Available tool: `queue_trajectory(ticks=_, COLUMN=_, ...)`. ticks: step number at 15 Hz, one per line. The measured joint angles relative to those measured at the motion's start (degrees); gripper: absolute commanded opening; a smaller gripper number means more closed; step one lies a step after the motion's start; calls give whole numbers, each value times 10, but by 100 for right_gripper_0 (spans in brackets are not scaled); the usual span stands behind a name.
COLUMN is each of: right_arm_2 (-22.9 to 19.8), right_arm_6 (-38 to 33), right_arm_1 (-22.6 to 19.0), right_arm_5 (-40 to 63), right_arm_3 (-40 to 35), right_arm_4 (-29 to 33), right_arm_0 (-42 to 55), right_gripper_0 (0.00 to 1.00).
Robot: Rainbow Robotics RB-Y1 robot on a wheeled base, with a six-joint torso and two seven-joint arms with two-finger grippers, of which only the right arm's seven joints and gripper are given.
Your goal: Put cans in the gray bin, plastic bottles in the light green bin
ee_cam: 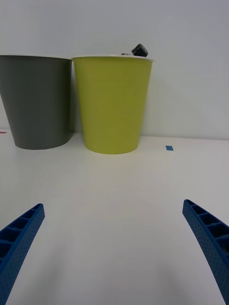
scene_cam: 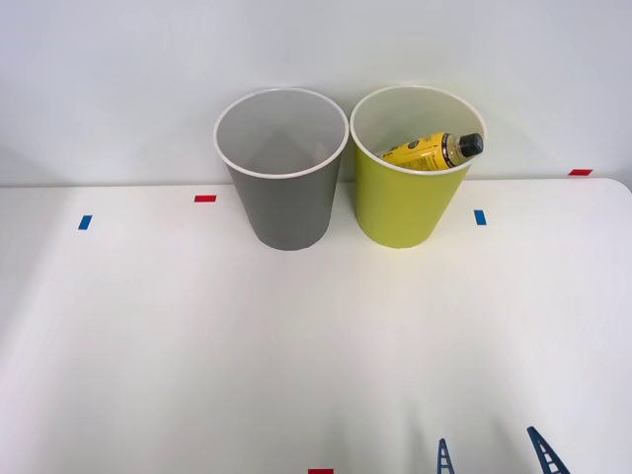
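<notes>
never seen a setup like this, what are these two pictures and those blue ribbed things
It is a two-armed robot sorting rubbish at a white table. The front view looks down from above its arms; the wrist view is shot from a camera on its right arm. The blue ribbed pieces are the fingers of the right end effector, spread open and holding nothing. On the table stand a gray bin and a light green bin, side by side. A yellow plastic bottle with a black cap leans inside the green one.

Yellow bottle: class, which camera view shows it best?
The front view: looking down into the green bin, it shows the yellow bottle leaning inside, label and black cap visible. The right wrist view shows just its cap above the rim.
</notes>
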Motion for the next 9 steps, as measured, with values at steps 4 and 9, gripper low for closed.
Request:
queue_trajectory(ticks=4, right_arm_2=0, right_arm_6=0, right_arm_1=0, right_arm_5=0, right_arm_3=0, right_arm_4=0, right_arm_0=0, right_gripper_0=100)
queue_trajectory(ticks=9, right_arm_2=0, right_arm_6=0, right_arm_1=0, right_arm_5=0, right_arm_3=0, right_arm_4=0, right_arm_0=0, right_gripper_0=100)
